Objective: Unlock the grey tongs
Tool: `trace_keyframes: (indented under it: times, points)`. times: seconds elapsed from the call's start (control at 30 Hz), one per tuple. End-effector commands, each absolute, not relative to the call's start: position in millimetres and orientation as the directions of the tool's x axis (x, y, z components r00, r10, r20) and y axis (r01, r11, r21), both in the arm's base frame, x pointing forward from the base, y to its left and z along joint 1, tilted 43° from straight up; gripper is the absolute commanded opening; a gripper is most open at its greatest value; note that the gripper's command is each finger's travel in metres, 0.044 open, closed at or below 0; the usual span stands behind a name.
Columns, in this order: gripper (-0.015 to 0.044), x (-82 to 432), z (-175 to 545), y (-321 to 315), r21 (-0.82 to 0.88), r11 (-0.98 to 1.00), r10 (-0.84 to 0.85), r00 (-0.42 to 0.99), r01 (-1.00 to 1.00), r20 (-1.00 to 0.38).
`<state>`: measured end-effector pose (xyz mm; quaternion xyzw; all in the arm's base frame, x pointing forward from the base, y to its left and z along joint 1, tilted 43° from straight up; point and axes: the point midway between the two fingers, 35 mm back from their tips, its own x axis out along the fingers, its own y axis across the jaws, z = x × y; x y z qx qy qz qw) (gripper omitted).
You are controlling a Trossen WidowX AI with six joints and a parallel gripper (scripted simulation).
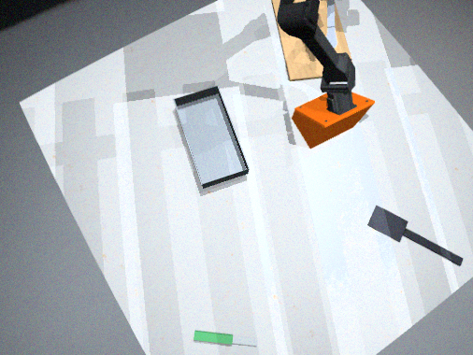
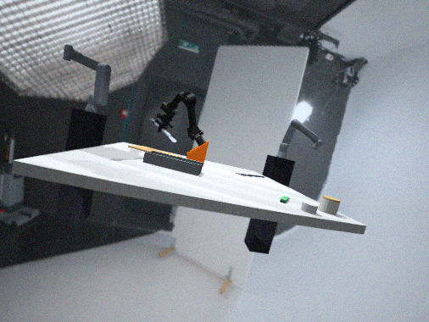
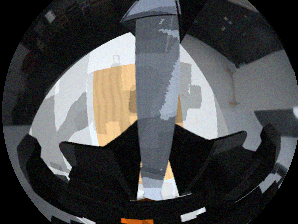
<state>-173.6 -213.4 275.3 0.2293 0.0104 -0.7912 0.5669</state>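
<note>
The grey tongs (image 2: 165, 132) (image 3: 157, 75) (image 1: 332, 33) are in the air above the wooden board (image 1: 299, 63) (image 2: 139, 147) (image 3: 106, 100). In the exterior view they slope, with the broad pale end lower at the right and the thin end higher at the left. My gripper (image 2: 162, 125) (image 3: 151, 121) is shut on them; the wrist view shows their body between the black fingers. Whether the arms are locked or parted cannot be told. The roasting tin (image 1: 224, 179) (image 2: 174, 163) stands on the table with nothing across it.
The orange arm base (image 1: 322, 117) (image 2: 198, 153) stands between board and spatula. The dark spatula (image 1: 387, 223) (image 2: 250, 174) lies beyond it. A green-handled tool (image 1: 213, 337) (image 2: 284, 199) lies far from the board, near a low pale disc (image 2: 309, 208) and a yellow-topped cylinder (image 2: 330, 205).
</note>
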Motion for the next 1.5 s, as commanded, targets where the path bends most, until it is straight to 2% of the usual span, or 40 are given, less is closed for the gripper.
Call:
trace_keyframes:
  times: [0.0,0.47,0.97,1.47]
  points:
    - [-0.015,-174,277,-210,0.251,-0.358,-0.909,-0.273,0.899,-0.316]
    - [-0.015,-167,278,-197,0.256,-0.334,-0.943,-0.319,0.907,-0.099]
    - [-0.015,-147,271,-180,0.223,-0.277,-0.946,-0.306,0.935,0.107]
    - [-0.015,-144,270,-179,0.218,-0.27,-0.945,-0.301,0.938,0.125]
